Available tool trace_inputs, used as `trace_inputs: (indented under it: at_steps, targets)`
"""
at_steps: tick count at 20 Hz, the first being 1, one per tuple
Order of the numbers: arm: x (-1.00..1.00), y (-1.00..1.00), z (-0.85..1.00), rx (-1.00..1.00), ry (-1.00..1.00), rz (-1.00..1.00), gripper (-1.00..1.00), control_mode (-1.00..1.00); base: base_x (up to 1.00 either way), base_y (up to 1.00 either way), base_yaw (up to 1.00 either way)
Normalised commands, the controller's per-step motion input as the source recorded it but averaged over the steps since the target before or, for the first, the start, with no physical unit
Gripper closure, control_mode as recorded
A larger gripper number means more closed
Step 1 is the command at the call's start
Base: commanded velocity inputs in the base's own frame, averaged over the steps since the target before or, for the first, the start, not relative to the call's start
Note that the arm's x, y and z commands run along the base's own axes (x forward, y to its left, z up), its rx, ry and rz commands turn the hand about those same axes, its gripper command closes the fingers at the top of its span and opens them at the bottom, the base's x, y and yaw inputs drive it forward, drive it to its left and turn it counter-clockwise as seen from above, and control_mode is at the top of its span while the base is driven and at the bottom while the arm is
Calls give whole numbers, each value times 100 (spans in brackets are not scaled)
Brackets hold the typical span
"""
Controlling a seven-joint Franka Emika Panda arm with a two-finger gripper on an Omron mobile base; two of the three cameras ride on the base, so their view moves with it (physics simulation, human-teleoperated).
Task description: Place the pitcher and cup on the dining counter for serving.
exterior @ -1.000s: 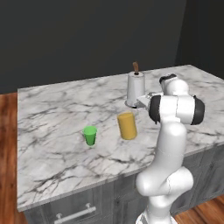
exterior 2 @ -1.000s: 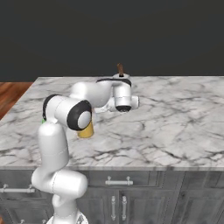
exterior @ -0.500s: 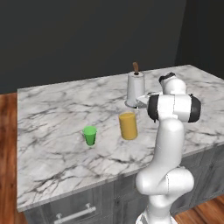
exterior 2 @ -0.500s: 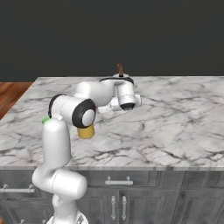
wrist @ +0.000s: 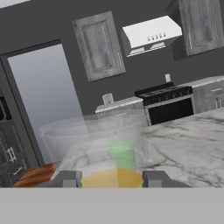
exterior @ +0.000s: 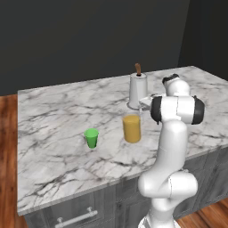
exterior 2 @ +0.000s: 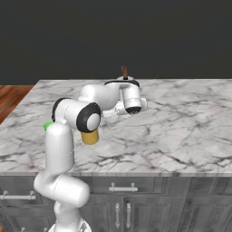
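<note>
pitcher (exterior: 132,128) & green cup (exterior: 91,138) both upright on the dining counter (exterior: 58,116), gripper (wrist: 112,178) w/ fingers either side of pitcher, can't tell if clamped.

On the dining counter (exterior: 53,116) I count three things standing: one pitcher (exterior: 132,128) of orange-yellow liquid, one green cup (exterior: 91,138), and one white paper towel roll (exterior: 137,90) on its holder. There is one robot arm (exterior: 171,147). Along the counter's dark front, five drawer or door handles (exterior 2: 118,188) show. Across the room: one stove (wrist: 168,104), one range hood (wrist: 151,31).
</note>
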Motion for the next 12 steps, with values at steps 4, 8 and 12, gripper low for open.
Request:
trace_inputs:
  at_steps: [4,8,12]
  targets:
    - [-16,-21,0,0,0,0,-100,-100,0,0,0]
    - [-26,-40,0,-1,0,0,-100,-100,0,0,0]
    - [-33,-50,0,0,0,0,-100,-100,0,0,0]
